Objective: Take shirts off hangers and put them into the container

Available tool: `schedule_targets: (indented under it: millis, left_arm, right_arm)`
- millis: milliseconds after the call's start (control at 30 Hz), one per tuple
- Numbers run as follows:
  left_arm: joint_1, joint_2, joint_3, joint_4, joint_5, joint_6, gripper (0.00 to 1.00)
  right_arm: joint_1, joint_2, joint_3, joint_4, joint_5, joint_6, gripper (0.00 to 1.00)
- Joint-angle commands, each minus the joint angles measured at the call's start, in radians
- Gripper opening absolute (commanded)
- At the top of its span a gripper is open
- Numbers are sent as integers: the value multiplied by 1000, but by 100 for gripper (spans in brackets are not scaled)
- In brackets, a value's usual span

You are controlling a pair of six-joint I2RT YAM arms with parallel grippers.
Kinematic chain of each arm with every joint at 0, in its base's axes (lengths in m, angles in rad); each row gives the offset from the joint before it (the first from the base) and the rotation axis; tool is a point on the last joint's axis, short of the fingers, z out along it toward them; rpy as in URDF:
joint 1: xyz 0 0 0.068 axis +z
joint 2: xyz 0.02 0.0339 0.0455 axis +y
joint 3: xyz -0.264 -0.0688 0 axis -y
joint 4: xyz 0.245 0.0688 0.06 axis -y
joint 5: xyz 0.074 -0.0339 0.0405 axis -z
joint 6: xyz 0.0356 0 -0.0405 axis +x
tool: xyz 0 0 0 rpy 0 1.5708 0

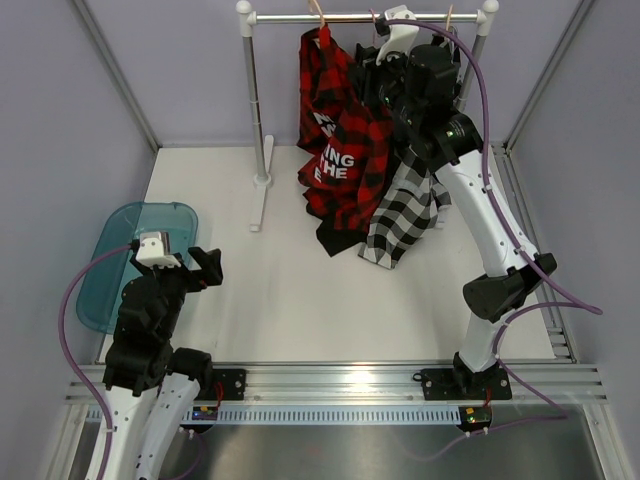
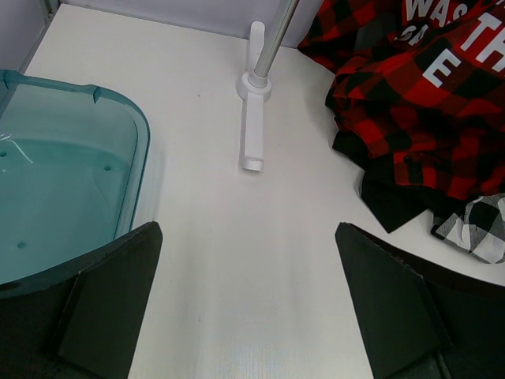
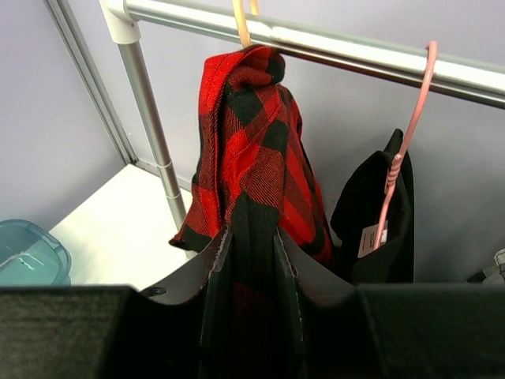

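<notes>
Right wrist view tells you most of it: my right gripper (image 3: 252, 260) is up at the rail (image 3: 331, 43), jaws narrowed onto a fold of the red plaid shirt (image 3: 245, 142), near the top of the garment. The bit between the pads is mostly dark, so I'm calling it the plaid and not 100% sure. The shirt hangs off a wooden hanger (image 3: 241, 24) at 12 o'clock from the claw. At 2 o'clock is the black shirt (image 3: 379, 213) on the pink hanger (image 3: 406, 134).

From the top camera the whole bunch sits at about 1 o'clock on the table (image 1: 300, 300), with the checked shirt (image 1: 405, 215) drooping lowest, just under the plaid. The container (image 1: 120, 260) is way over at 9 o'clock with no shirt in it, so none of the job looks done. My left gripper (image 1: 203, 270) hovers beside it with jaws spread wide, holding nothing.

Handling-wise, I reckon it's soft, floppy flannel: light, not fragile, not slippery, but it'll sag and drag wherever I'm not holding it. A pinch just below the hanger probably just stretches the cloth against the hanger. If I were regripping I'd go nearer the collar or shoulder so it can slide off the hanger arm. Watch for snagging the neighbours too.
</notes>
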Motion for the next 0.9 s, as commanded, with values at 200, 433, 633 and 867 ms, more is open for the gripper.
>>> schedule_targets:
  millis: [200, 433, 633, 867]
  left_arm:
    - [-4, -7, -8, 45, 11, -10, 99]
    - [-5, -6, -8, 46, 13, -10, 99]
    - [-4, -1, -9, 53, 25, -12, 99]
    - [-4, 4, -8, 48, 22, -12, 99]
  right_arm:
    - [13, -56, 19, 233, 0, 36, 0]
    - [13, -127, -79, 253, -43, 38, 0]
    - [13, -208, -231, 321, -45, 65, 0]
    - [12, -140, -101, 282, -43, 51, 0]
